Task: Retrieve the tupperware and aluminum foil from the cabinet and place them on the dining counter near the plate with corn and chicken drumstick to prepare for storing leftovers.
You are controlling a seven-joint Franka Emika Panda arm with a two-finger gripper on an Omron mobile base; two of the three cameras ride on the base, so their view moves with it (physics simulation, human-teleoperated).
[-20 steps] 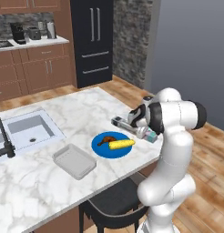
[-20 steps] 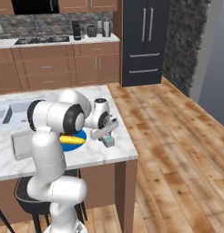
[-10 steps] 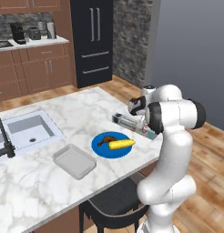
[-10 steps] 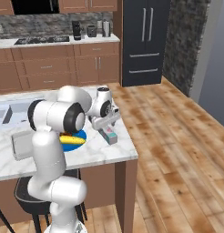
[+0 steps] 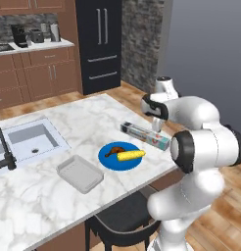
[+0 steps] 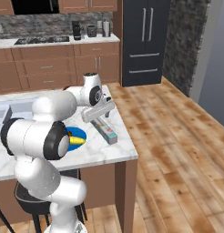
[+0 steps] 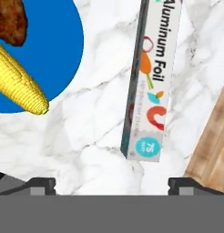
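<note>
The hand (image 7: 112, 184) has just opened and lifted off the long white-and-grey aluminum foil carton (image 5: 144, 136), now lying near the marble surface's (image 5: 93, 122) edge beside the round blue plate (image 5: 108, 158); placement looks finished.

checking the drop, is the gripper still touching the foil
Apart. In the hand view the foil lies flat on the counter, with bare marble between it and both fingertips.
</note>
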